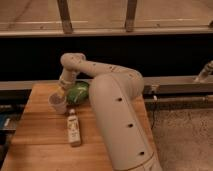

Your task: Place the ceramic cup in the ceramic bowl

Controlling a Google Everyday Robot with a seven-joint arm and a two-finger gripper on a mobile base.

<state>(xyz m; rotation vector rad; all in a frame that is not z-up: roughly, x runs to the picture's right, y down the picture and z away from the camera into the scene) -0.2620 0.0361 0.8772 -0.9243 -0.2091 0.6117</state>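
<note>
The pale ceramic cup (57, 103) stands upright on the wooden table (40, 145), just left of the green ceramic bowl (78, 92). The bowl sits near the table's far edge and is partly hidden by my arm. My gripper (61, 93) points down right at the cup's far rim, between cup and bowl, touching or nearly touching the cup.
A white labelled bottle (73, 128) lies on the table in front of the cup and bowl. My large white arm (117, 115) covers the table's right side. A dark wall with a metal rail (175, 82) runs behind the table.
</note>
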